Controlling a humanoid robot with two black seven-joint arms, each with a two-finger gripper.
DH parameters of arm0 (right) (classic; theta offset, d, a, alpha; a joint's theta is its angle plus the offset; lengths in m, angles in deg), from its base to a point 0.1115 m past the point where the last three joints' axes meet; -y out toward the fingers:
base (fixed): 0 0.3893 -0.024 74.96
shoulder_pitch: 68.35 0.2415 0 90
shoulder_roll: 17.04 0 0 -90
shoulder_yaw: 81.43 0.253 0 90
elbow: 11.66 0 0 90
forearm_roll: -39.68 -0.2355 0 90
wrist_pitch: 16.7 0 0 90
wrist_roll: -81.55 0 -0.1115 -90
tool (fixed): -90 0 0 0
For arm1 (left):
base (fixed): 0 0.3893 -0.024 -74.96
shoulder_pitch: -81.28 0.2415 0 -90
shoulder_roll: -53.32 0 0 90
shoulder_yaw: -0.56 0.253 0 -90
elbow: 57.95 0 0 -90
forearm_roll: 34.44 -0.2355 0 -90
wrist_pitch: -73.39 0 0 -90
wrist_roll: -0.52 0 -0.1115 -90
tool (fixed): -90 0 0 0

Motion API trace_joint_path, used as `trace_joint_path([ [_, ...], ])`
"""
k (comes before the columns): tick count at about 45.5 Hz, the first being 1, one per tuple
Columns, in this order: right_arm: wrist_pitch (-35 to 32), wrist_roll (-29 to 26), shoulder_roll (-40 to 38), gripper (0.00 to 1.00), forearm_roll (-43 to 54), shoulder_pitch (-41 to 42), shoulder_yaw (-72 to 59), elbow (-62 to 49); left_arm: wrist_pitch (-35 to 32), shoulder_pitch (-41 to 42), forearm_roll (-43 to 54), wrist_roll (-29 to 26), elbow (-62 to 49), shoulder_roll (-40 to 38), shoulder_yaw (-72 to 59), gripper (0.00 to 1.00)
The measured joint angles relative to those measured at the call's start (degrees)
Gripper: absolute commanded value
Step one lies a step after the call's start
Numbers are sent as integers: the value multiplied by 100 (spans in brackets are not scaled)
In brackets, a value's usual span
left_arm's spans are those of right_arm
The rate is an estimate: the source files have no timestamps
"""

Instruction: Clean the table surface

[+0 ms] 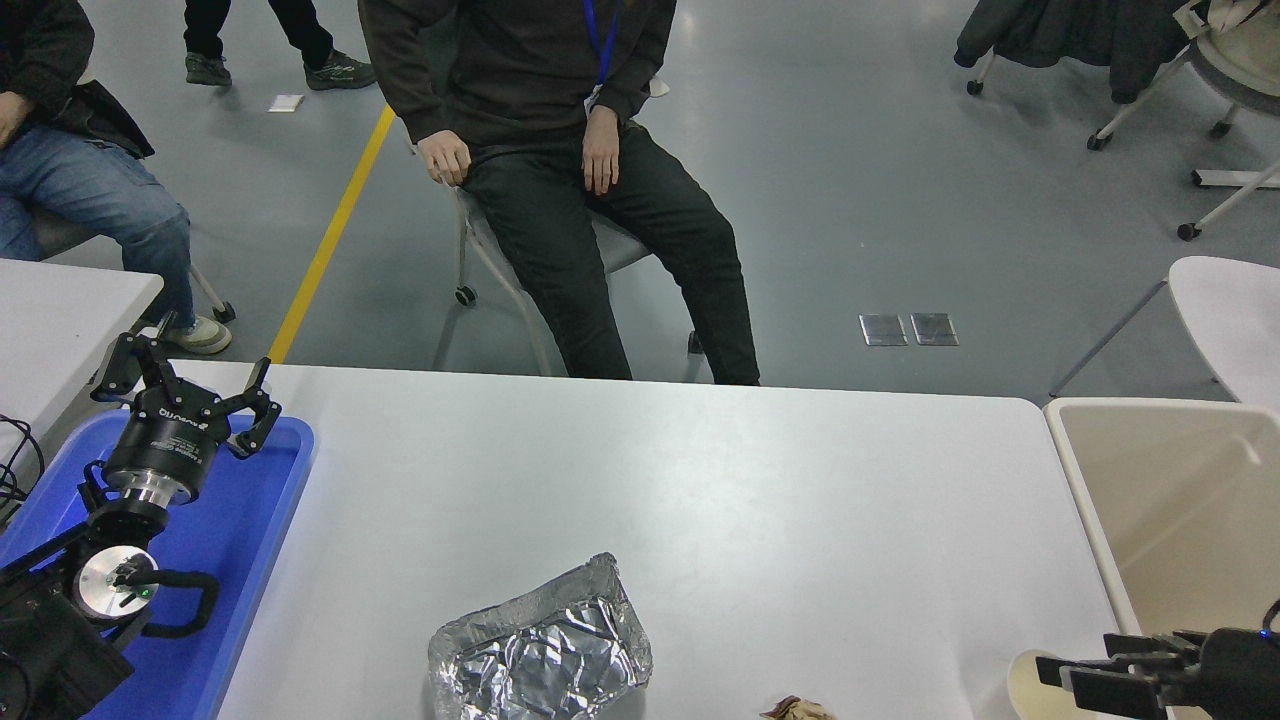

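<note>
The table surface (700, 480) is a wide white-grey top filling the lower half of the head view. On it, near the front edge, lie a crumpled foil tray (540, 655) and a small brown scrap (795, 710). A beige paper cup (1022, 680) stands at the bottom right. My right gripper (1072, 660) comes in low from the bottom right corner, open, with one finger reaching over the cup's rim and partly hiding it. My left gripper (190, 375) is parked, open, above the blue tray (270, 520) at the lower left.
A beige bin (1075, 500) stands against the table's right end. A smaller white table (60, 300) is at the far left. A person (560, 100) sits on a chair beyond the far edge, and another person (90, 180) sits at the upper left.
</note>
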Motion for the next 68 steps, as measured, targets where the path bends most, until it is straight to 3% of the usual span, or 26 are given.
trace_joint_path([
  [29,379,22,448,96,394,116,-385,-448,0,0,0,0,0,0,0,100],
  [38,639,26,513,73,482,308,-705,-668,0,0,0,0,-1,0,0,100],
  [43,805,31,534,50,503,488,-998,-778,0,0,0,0,-1,0,0,100],
  [46,883,34,540,18,509,627,-1211,-826,0,0,0,0,-1,0,0,100],
  [48,921,34,543,7,508,710,-1338,-849,0,0,0,0,-1,0,0,100],
  [53,995,34,549,0,468,924,-1638,-922,0,0,0,0,-1,0,0,100],
  [68,1077,38,554,0,214,1280,-1982,-1044,0,0,0,0,-1,0,0,100],
])
